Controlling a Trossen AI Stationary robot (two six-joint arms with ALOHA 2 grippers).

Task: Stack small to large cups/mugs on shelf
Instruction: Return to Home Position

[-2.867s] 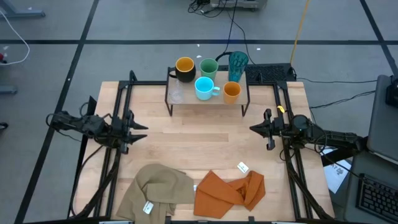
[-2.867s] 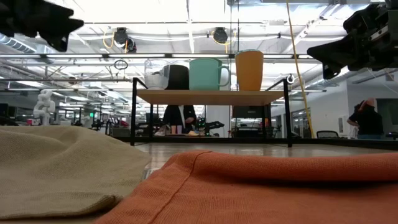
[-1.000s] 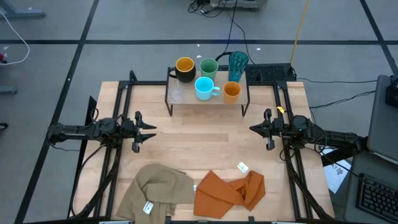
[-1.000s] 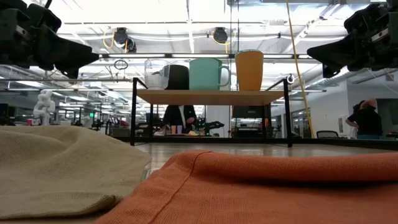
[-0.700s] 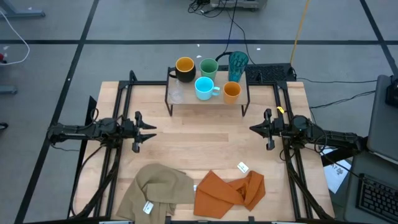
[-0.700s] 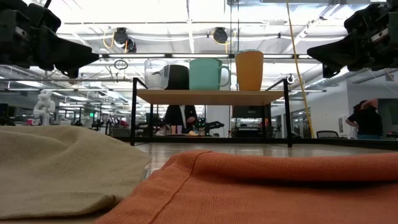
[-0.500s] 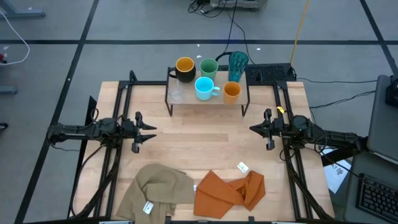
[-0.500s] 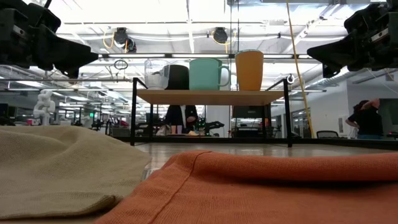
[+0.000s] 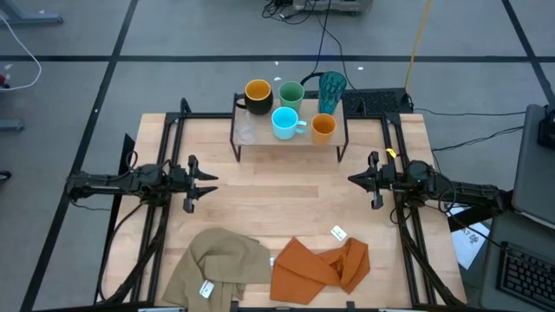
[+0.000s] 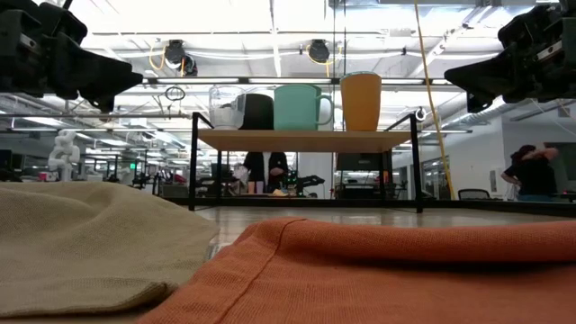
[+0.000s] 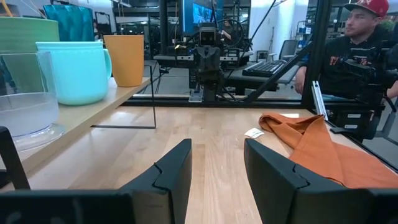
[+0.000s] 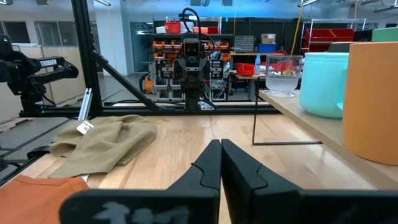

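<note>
Left tool [image 9: 205, 179]: released, fingers [image 11: 177, 171] parted with a clear gap, gripping nothing. It hangs above the left side of the desk [image 9: 286, 195], pointing inward.

Right tool [image 9: 354, 179]: clenched, fingers [image 12: 208, 165] pressed together with nothing between them. It hangs above the right side, facing the left tool.

Both tools are well apart from the shelf [image 9: 301, 139].

The shelf stands at the desk's far edge with all six vessels upright on it, each standing on its own.
- Back row, left to right: black mug with yellow inside [image 9: 257, 94], green cup [image 9: 291, 93], textured teal tumbler [image 9: 332, 86].
- Front row, left to right: clear cup [image 9: 245, 130], light blue mug [image 9: 284, 122] with its handle toward the orange cup [image 9: 323, 127].

Tan cloth [image 9: 221, 264] and orange cloth [image 9: 316, 264] lie crumpled at the near edge.
</note>
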